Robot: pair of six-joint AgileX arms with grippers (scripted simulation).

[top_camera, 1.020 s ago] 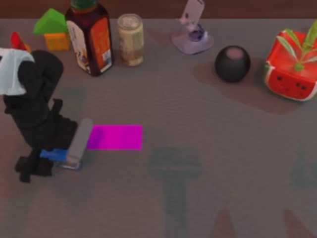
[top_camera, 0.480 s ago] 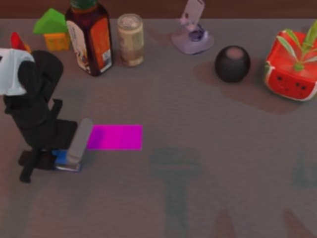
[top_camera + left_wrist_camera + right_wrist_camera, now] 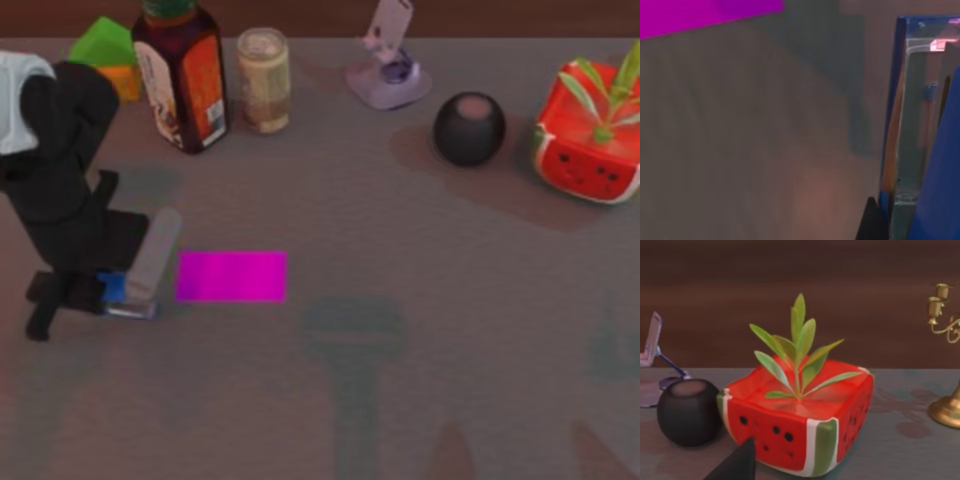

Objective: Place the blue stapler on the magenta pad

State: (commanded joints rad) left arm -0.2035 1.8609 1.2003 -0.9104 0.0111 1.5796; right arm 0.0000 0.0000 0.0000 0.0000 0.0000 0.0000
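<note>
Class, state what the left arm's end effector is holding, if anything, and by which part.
The left end effector is on the blue stapler, apparently near its middle; the exact hold cannot be told.

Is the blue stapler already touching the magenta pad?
Apart. In the top view a strip of bare table separates the blue stapler, under the left gripper, from the left end of the magenta pad.

- The left arm (image 3: 60,190) was matte black, built of blocky links.
- A white section (image 3: 18,90) capped its upper part.
- A grey cylindrical piece (image 3: 152,256) sat near its gripper end.
</note>
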